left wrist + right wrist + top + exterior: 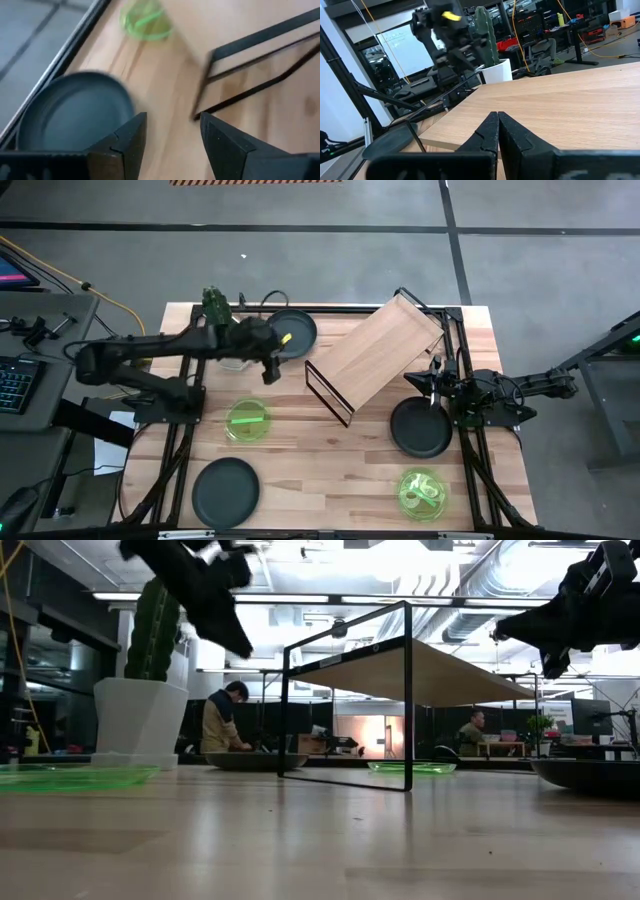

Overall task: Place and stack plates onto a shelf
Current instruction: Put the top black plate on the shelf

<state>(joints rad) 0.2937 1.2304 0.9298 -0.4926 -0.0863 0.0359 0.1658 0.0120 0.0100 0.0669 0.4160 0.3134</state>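
Observation:
The shelf (380, 350) stands slantwise on its black wire legs at the table's far middle. One dark plate (290, 330) lies by the far edge, another (420, 428) at the right, a third (225, 490) at the near left. Green plates lie at the left middle (248, 420) and the near right (422, 492). My left gripper (270, 368) (172, 135) hangs open above the table, just near of the far dark plate (75, 120). My right gripper (432, 385) (497, 125) is shut and empty, raised beside the shelf's right end, above the right dark plate.
A white pot with a green cactus (215, 305) stands at the far left corner behind the left arm. Black frame rails run along the table's left and right sides. Bare wood lies between the plates in the near middle (330, 470).

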